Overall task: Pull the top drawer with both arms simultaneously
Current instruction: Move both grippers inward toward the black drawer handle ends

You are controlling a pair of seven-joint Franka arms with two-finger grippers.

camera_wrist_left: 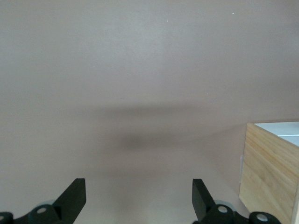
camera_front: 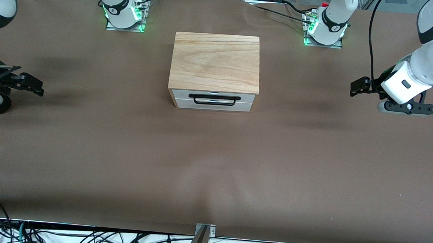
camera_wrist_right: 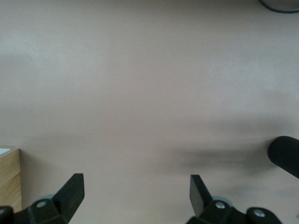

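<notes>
I see the cabinet (camera_front: pixel 215 63) mid-table, top drawer (camera_front: pixel 213 95) closed, its handle (camera_front: pixel 214 100) running end to end between the arms; left gripper (camera_front: pixel 356 87) and right gripper (camera_front: pixel 34 86) hover spread, well apart from it, about equally.

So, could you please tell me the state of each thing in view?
Top drawer: shut, handle untouched.
Cabinet: upright, mid-table.
Left gripper: open, empty, over bare table at the left arm's end.
Right gripper: open, empty, over bare table at the right arm's end.
</notes>
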